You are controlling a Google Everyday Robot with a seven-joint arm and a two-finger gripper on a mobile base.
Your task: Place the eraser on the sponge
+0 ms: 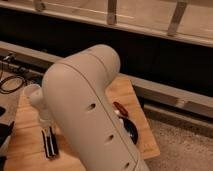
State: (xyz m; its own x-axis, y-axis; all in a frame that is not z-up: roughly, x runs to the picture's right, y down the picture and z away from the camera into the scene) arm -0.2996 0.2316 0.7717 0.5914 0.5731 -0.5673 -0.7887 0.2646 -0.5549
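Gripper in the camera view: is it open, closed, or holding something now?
Gripper: cannot be told. It is low over the left part of the wooden table, directly at the eraser.

Arm shell [85, 100]: smooth matt cream plastic. Hand [48, 134] at near left, low over the tabletop [27, 150], same pale plastic. Eraser [50, 146] just under it: black, matt, pale stripes. Tabletop: light matt wood. Round dish [131, 134]: glossy black. Floor [185, 145] at right: rough, speckled. Far rail posts [112, 12]: dull metal.
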